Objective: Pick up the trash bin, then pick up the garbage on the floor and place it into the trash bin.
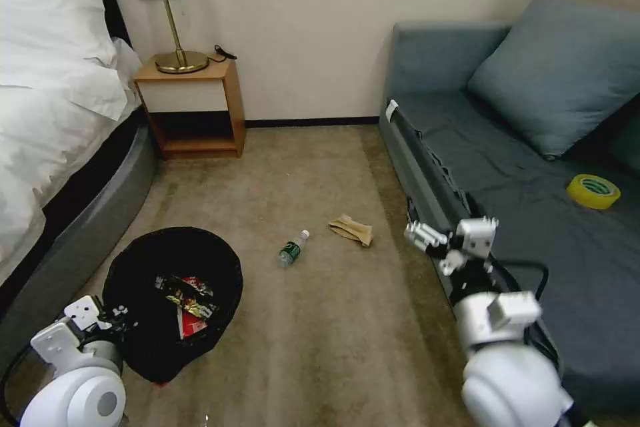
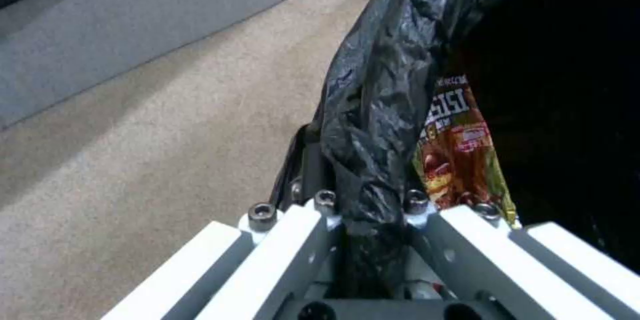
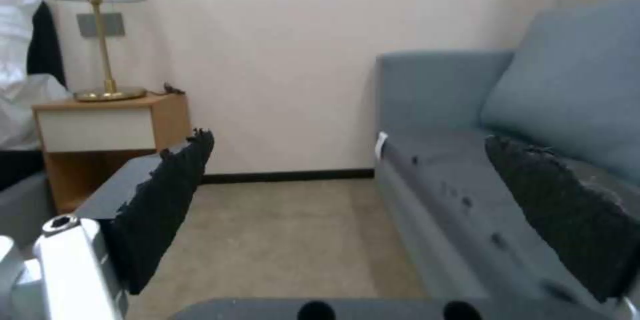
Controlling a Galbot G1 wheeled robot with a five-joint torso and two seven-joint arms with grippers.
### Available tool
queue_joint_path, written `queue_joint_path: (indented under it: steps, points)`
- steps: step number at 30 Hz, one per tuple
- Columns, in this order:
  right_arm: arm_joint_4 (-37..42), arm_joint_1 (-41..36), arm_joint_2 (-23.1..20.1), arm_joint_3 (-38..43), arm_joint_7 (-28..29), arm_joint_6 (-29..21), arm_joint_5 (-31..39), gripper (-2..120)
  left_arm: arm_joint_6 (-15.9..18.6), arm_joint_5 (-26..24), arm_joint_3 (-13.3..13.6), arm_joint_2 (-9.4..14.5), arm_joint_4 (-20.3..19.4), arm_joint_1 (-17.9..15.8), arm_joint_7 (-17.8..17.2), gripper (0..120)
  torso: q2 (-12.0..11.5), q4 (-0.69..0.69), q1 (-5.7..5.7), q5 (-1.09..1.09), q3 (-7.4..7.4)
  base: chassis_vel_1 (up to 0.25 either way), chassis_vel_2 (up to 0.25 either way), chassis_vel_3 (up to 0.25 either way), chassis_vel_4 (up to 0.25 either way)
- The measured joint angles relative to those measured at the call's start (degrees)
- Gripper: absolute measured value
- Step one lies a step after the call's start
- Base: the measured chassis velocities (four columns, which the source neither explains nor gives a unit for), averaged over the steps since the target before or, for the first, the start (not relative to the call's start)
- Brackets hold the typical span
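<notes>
The trash bin [image 1: 212, 248], round and black with a dark liner, is at the lower left, tilted towards me. My left gripper [image 1: 117, 315] is shut on its near rim; in the left wrist view the left gripper [image 2: 365, 197] pinches the crinkled liner [image 2: 380, 90] at the edge. Inside lie a red-white snack packet [image 1: 194, 327] and a gold-brown candy wrapper [image 1: 191, 295], the wrapper [image 2: 459, 152] close to the clamped edge. On the carpet lie a small clear bottle [image 1: 293, 248] and crumpled tan paper [image 1: 351, 229]. My right gripper [image 1: 427, 237] hangs open by the sofa front, its pads [image 3: 167, 200] wide apart.
A grey-blue sofa [image 1: 533, 213] runs along the right with a yellow tape roll [image 1: 593, 191] on its seat. The bed [image 1: 60, 147] curves along the left. A wooden nightstand [image 1: 193, 107] with a lamp stands at the back wall. Open carpet [image 1: 320, 333] lies between.
</notes>
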Motion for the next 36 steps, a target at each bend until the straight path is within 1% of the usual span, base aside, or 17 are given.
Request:
queue_joint_path:
  steps: [2, 3, 5, 13, 19, 29, 36]
  points:
    - [-0.55, -1.16, 2.02, -0.64, -1.00, 1.34, -1.49, 100, -0.05, 0.01, 0.00, 0.05, 0.00, 0.08, 0.14, 1, 0.00, 0.00, 0.00, 0.00, 0.00, 0.000, 0.000, 0.000, 0.000]
    - [-0.55, -1.16, 2.02, -0.64, -1.00, 1.34, -1.49, 100, -0.05, 0.01, 0.00, 0.05, 0.00, 0.08, 0.14, 1, 0.00, 0.00, 0.00, 0.00, 0.00, 0.000, 0.000, 0.000, 0.000]
    - [-1.48, -1.82, 3.20, -1.17, -2.34, 3.16, -2.58, 100, -0.10, 0.03, 0.02, 0.10, -0.01, 0.06, 0.19, 1, 0.00, 0.01, 0.00, 0.00, 0.00, 0.000, 0.000, 0.000, 0.000]
    - [-2.31, -1.53, 2.29, -0.76, -3.27, 4.32, -2.67, 100, -0.17, 0.38, 0.55, -0.15, 0.25, -0.27, 0.26, 1, 0.00, 0.01, -0.01, 0.01, 0.00, -0.003, 0.008, 0.008, -0.004]
    - [-3.00, -0.82, 1.90, -0.98, -3.32, 4.37, -2.37, 100, -0.19, 0.47, 0.53, -0.22, 0.40, -0.46, 0.29, 1, 0.00, 0.01, 0.00, 0.02, 0.01, -0.122, 0.116, 0.121, -0.119]
    - [-4.20, 0.73, 1.38, -2.07, -3.33, 4.10, -1.83, 100, -0.22, 0.29, -0.27, -0.22, 0.76, -0.74, 0.29, 1, 0.00, 0.00, 0.01, 0.01, 0.01, -0.117, 0.124, 0.115, -0.123]
    - [-4.53, 1.49, 0.53, -2.13, -3.29, 3.05, -1.12, 100, -0.26, 0.21, -0.62, -0.22, 1.25, -1.21, 0.28, 1, 0.00, 0.00, 0.00, 0.01, 0.01, -0.098, 0.093, 0.090, -0.086]
